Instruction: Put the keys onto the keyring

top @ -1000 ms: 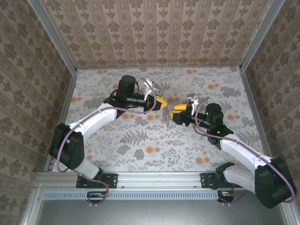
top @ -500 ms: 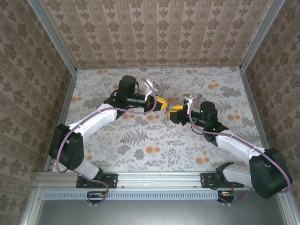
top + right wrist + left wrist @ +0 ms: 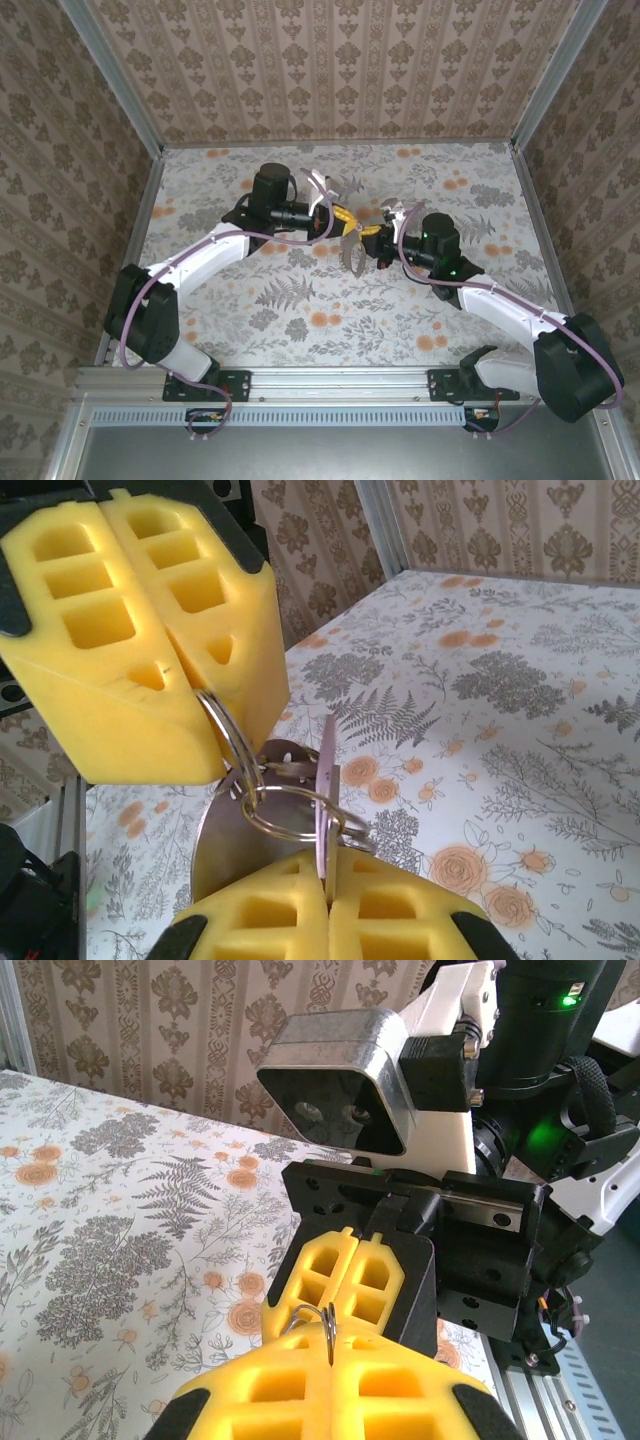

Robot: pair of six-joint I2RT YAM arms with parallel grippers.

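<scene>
My left gripper (image 3: 330, 1342) is shut on a thin wire ring of the keyring (image 3: 303, 1313), held above the table's middle. In the right wrist view that ring (image 3: 226, 736) comes out from between the left gripper's yellow fingers (image 3: 150, 630), links to a second ring (image 3: 285, 827), and a brownish-grey oval piece (image 3: 222, 852) hangs below. My right gripper (image 3: 327, 882) is shut on the pinkish-purple key (image 3: 327, 775), seen edge-on, which passes through the second ring. From above, the left gripper (image 3: 344, 221) and right gripper (image 3: 369, 237) meet tip to tip, with the keyring (image 3: 353, 259) dangling beneath.
The floral tablecloth (image 3: 300, 310) lies under both arms. Patterned walls (image 3: 340, 70) with metal posts close in the back and sides. The right arm's wrist camera housing (image 3: 340, 1085) sits close in front of the left gripper.
My right gripper moved left to meet the left gripper and went from open to shut on the key. The left arm stayed put, holding the ring.
</scene>
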